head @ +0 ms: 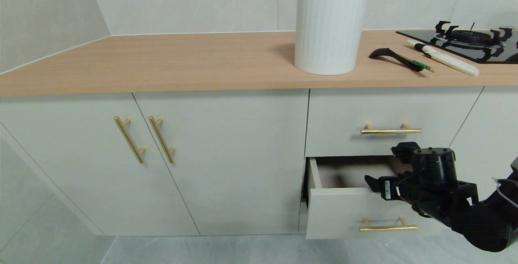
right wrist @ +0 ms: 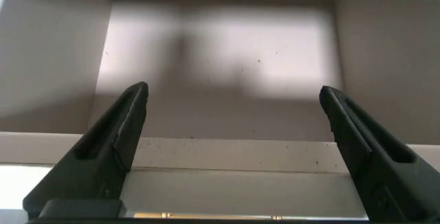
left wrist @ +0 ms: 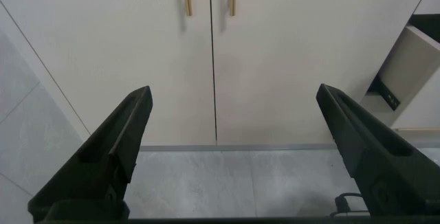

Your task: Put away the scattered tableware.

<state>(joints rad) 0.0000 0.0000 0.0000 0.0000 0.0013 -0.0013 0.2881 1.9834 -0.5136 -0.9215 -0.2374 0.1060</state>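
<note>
While the lower drawer is standing pulled out beneath the closed upper drawer, the right gripper is hovering just above its front panel. Its two fingers are spreading wide apart and gripping nothing. Seen from the right wrist, this gripper is pointing into the drawer, whose pale bottom and back wall are showing between the fingers. The left gripper is hanging low in front of the two cupboard doors, close above the grey floor, with its fingers likewise parted and nothing between them. The tableware is lying on the wooden countertop, well above the drawer and towards the robot's right. A black ladle is resting with its bowl towards the white ribbed cylinder. A slim green-banded piece is lying against the ladle's handle end, and a long white utensil is lying just beside them, between the ladle and the gas hob. All three pieces are sitting near the counter's front edge, apart from both grippers. Gold bar handles are showing on both drawers and on the cupboard doors.
</note>
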